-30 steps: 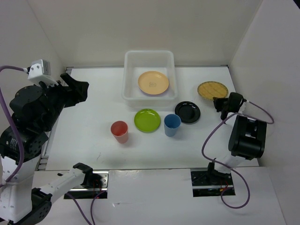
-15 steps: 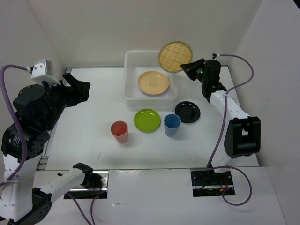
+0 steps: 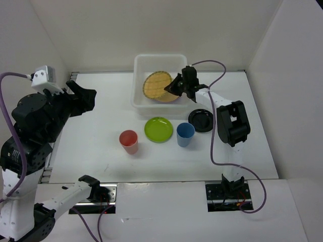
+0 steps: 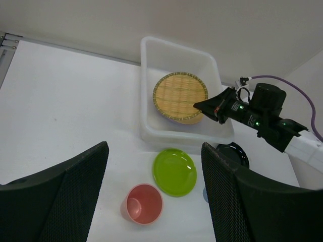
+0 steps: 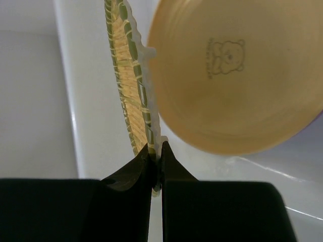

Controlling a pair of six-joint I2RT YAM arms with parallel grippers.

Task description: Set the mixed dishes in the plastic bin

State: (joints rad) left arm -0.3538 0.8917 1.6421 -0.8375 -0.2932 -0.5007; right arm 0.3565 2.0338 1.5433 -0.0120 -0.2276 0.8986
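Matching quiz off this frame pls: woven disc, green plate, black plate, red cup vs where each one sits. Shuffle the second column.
Things
1. tan woven round disc
2. lime green round plate
3. black round plate
4. small red cup

Places
A. on the white table, leftmost of the dishes
B. on the table, right of the small blue cup
C. pinched at its edge by the right gripper, over the translucent white plastic bin
D. on the table, between the two cups

Pairs: 1-C, 2-D, 3-B, 4-A
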